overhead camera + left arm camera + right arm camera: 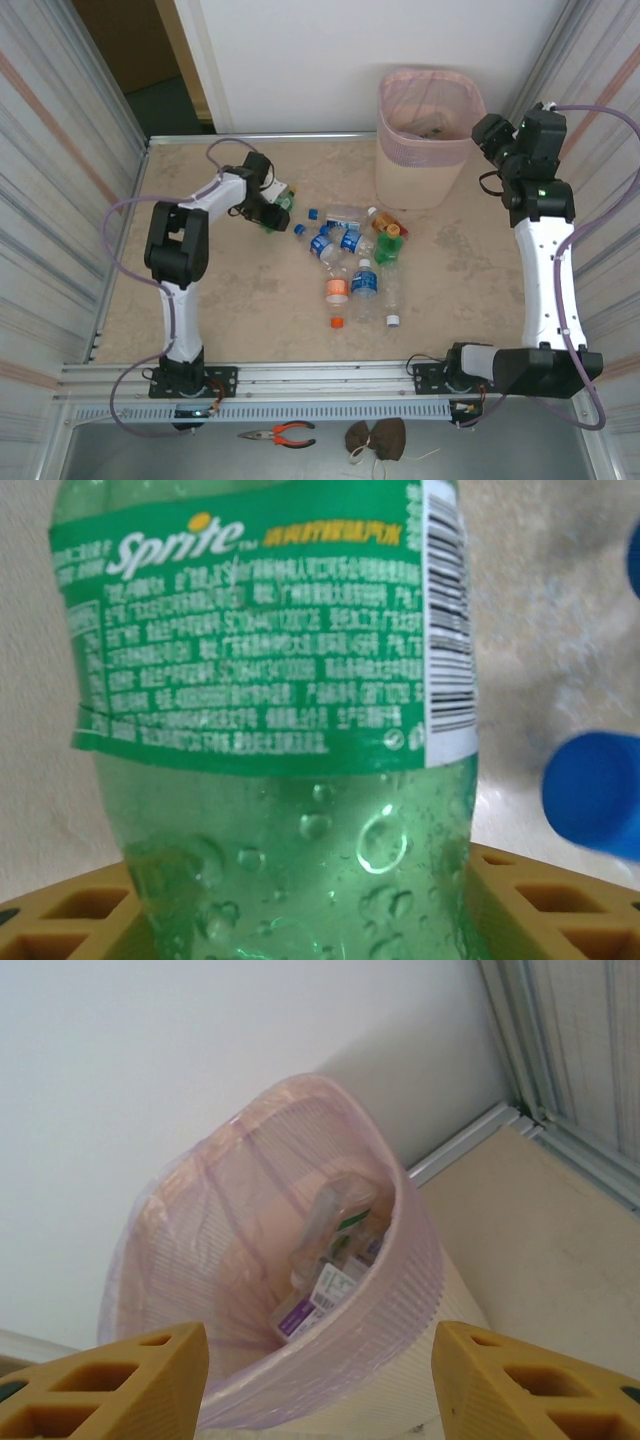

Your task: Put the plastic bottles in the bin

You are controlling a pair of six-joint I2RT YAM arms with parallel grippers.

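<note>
the left gripper is half closed, touching both sides of the green plastic sprite bottle, left of the pile. it seems light, thin, slippery; better hold below the label. the right gripper hangs open and empty beside the pink-lined mesh bin.

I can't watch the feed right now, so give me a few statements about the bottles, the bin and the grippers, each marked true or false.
1. A Sprite bottle sits between the left gripper fingers. True.
2. The bin is empty. False: bottles lie inside it.
3. The right gripper holds a bottle. False: it is open and empty, beside the bin.
4. Pliers lie below the table's near edge. True.
</note>
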